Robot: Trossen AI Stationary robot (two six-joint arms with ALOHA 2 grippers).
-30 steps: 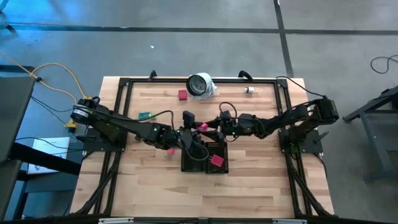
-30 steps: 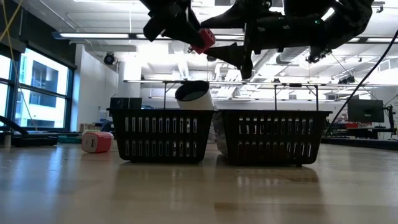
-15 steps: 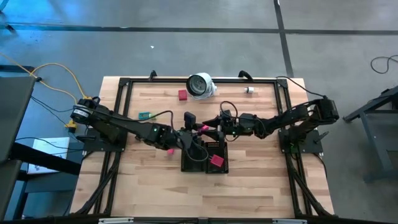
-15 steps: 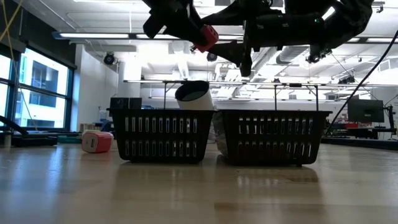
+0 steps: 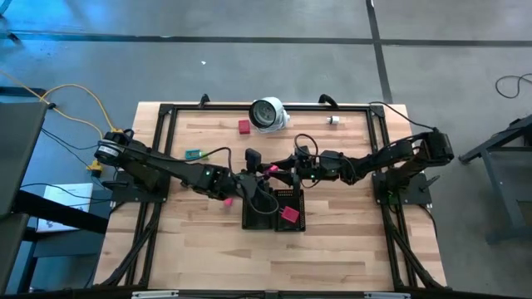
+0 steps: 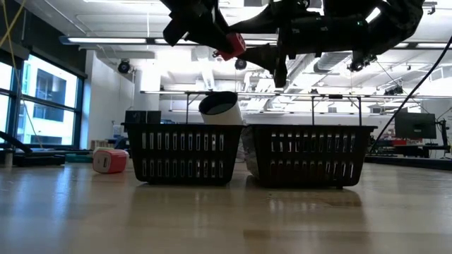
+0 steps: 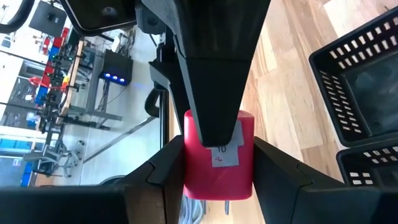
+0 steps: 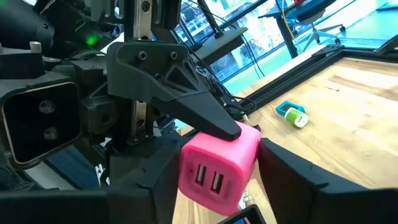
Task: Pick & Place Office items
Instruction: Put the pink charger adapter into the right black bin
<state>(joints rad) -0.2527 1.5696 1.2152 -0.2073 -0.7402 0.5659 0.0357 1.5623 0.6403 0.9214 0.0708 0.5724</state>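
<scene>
Both grippers meet in the air above the two black trays [image 5: 274,208]. My left gripper [image 5: 264,173] is shut on a pink cube-shaped piece [image 5: 271,169] with two slots on one face [image 8: 208,179]. My right gripper [image 5: 283,172] faces it from the table's right, open, with one finger on either side of the same piece [image 8: 219,160]. Another pink piece [image 5: 288,214] lies in the right tray. On the table lie a pink piece [image 5: 227,201], a red one [image 5: 243,126], a green-and-blue one [image 5: 193,154] and a white one [image 5: 333,120]. My left gripper pinches the pink piece by two opposite side faces [image 7: 186,158] between its fingers [image 7: 163,180], coming level from the table's left. The piece is lifted clear, high above the trays [image 6: 231,44]. My right gripper's fingers [image 8: 283,174] flank the piece closely; whether they touch it I cannot tell.
A large round white-and-grey object [image 5: 268,113] stands near the far edge, behind the left tray [image 6: 185,152] in the low view. The black frame rails [image 5: 162,149] run along the table's sides. Bare wood lies near the front edge.
My right gripper has partly closed its fingers around the pink piece held by my left gripper. The piece has stayed in the air over the trays.
</scene>
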